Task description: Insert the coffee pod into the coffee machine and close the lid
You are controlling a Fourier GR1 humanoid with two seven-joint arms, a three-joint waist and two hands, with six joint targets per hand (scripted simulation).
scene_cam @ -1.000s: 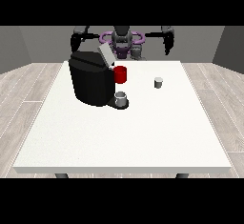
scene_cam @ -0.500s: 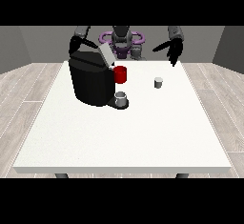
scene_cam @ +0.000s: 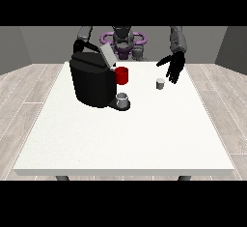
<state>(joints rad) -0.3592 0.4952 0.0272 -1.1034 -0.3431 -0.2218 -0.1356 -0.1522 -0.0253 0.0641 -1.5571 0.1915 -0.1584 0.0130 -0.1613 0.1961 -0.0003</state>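
The coffee pod (scene_cam: 160,83) stands upright on the table (scene_cam: 120,134), well right of the coffee machine (scene_cam: 94,78), just below-left of the spread, empty hand at the view's right (scene_cam: 173,66), the nearer hand.

No lettering, brand marks, numbers or signs legible anywhere: none on the boxy black coffee machine (scene_cam: 92,83), the small grey coffee pod (scene_cam: 160,83), or the large white bench (scene_cam: 144,139).
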